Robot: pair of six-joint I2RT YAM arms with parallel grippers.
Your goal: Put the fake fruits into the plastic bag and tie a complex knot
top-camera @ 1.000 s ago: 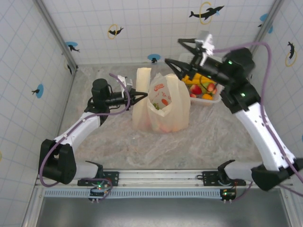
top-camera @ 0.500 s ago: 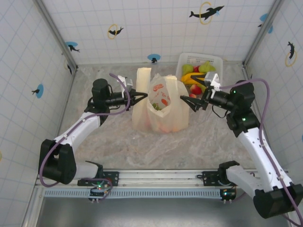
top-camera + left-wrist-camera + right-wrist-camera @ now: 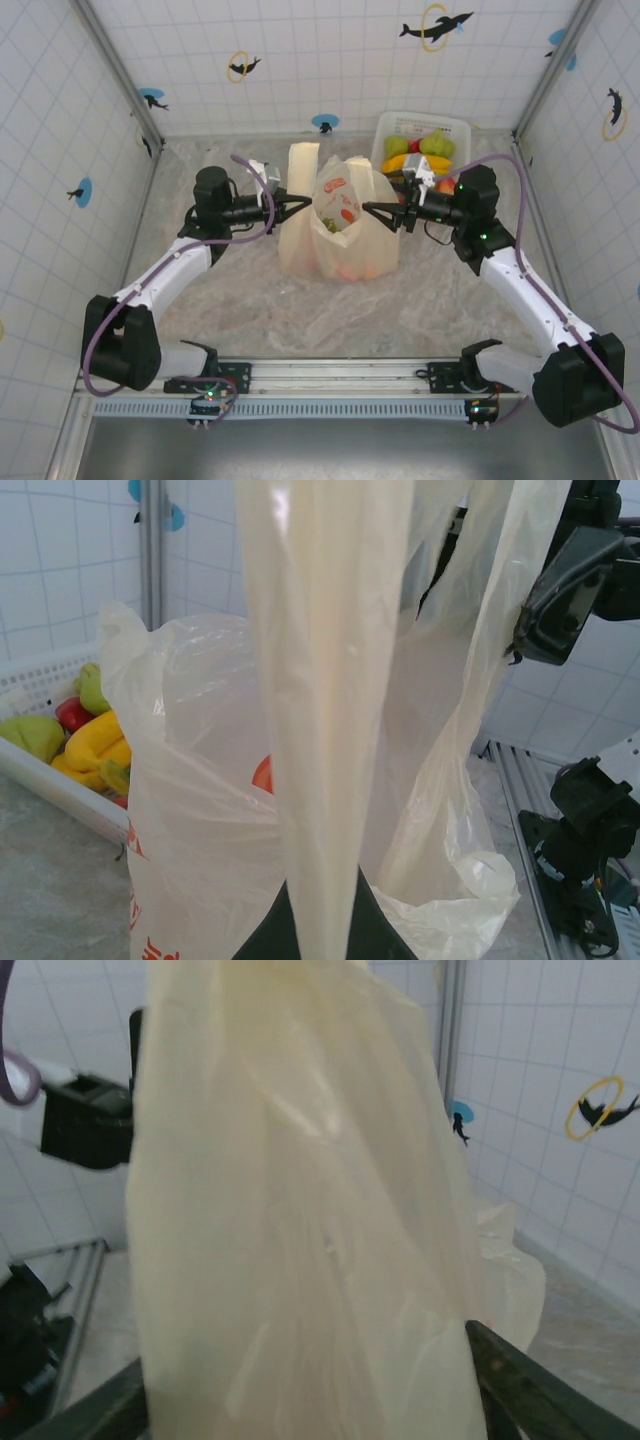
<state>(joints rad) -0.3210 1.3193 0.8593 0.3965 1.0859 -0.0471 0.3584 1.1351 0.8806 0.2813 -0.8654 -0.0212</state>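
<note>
The plastic bag (image 3: 345, 235) stands upright at mid-table, its mouth open, with a green and an orange fake fruit (image 3: 338, 225) showing inside. My left gripper (image 3: 300, 203) is shut on the bag's left handle (image 3: 330, 680), which runs up stretched from between its fingers (image 3: 320, 935). My right gripper (image 3: 378, 213) is at the bag's right side. Its dark fingers (image 3: 520, 1390) stand apart with the bag's right handle (image 3: 300, 1210) bunched between them. More fake fruits (image 3: 420, 150), green, yellow and red, lie in the white basket.
The white basket (image 3: 420, 118) sits at the back right against the tiled wall, just behind my right arm. It shows at the left of the left wrist view (image 3: 50, 780). Tiled walls close in the table on three sides.
My right arm has dropped from above the basket to the bag's right side and its jaws have narrowed around the handle. The left gripper and the bag have stayed put.
</note>
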